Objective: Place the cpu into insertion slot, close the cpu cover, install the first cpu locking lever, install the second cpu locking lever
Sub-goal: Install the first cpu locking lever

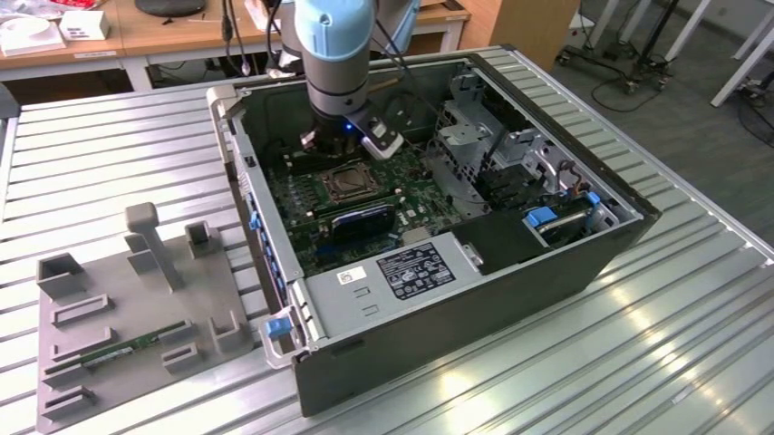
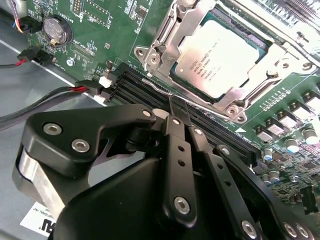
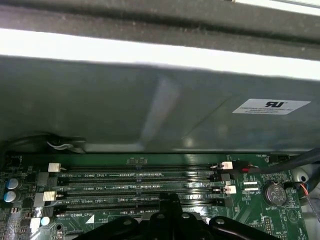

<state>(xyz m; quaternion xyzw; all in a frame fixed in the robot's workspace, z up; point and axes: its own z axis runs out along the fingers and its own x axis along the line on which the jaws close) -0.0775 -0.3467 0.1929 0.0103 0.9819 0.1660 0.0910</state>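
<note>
Broadly, the open dark grey computer case (image 1: pixel 484 272) lies on the ribbed metal surface (image 1: pixel 109 154), with the green motherboard (image 2: pixel 110 30) inside. At the socket, the thin silvery metal cpu cover (image 2: pixel 165 35) lies down around the small square silvery-tan cpu (image 2: pixel 220 57), seated in the insertion slot. The black claw (image 2: pixel 179 116) is pinched shut on nothing near the thin wire locking lever (image 2: pixel 170 95) beside the long black memory slots (image 3: pixel 140 182). A steady, level push along the lever's arc seems wise. Print on the chip is present.
</note>
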